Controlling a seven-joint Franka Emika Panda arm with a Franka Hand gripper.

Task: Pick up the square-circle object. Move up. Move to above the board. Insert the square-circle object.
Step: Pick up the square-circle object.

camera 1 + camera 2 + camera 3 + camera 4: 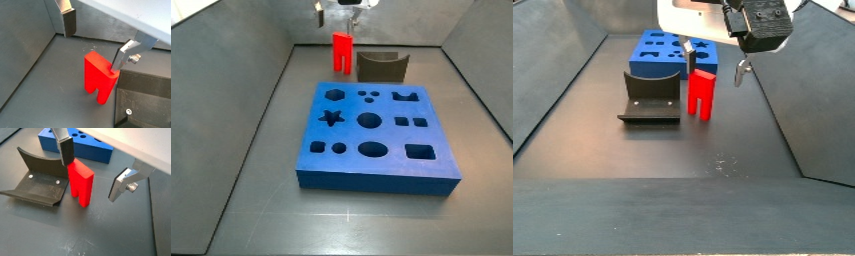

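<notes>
Large blue board [372, 140], far end cut off in a wrist view [73, 145]. Dark fixture [647, 95] beside it. Red block [81, 183], prongs down, below the gripper [93, 170] fingers, jaws apart; contact seemingly absent, hard to judge.

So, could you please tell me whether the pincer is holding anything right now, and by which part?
Nothing is held: the pincer is open above the upright square-circle object, its fingers clear of the top end.
</notes>
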